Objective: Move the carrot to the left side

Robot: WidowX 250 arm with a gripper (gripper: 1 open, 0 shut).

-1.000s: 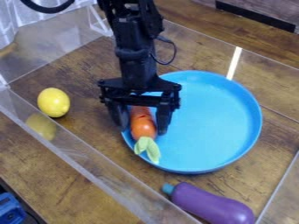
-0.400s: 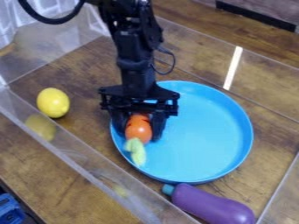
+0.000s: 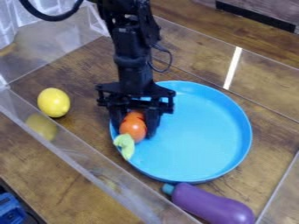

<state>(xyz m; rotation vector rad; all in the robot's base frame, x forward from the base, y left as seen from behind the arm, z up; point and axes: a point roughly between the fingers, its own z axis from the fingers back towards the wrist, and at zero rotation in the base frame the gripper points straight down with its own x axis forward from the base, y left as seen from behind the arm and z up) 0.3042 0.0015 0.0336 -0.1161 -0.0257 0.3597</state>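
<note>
The carrot (image 3: 131,130) is small and orange with a light green leafy top pointing down-left. It lies at the left rim of the round blue plate (image 3: 216,131). My black gripper (image 3: 133,115) points straight down over it, and its two fingers stand close on either side of the orange body, shut on the carrot. The fingertips and the upper part of the carrot are partly hidden by the gripper body.
A yellow lemon (image 3: 52,102) rests on the wooden table to the left. A purple eggplant (image 3: 215,206) lies near the front right, just below the plate. Clear plastic walls (image 3: 70,149) run along the left and front of the table.
The fingers have closed slightly onto the carrot. The gripper and carrot have shifted slightly left, and the carrot's green top now reaches the plate's left rim.
</note>
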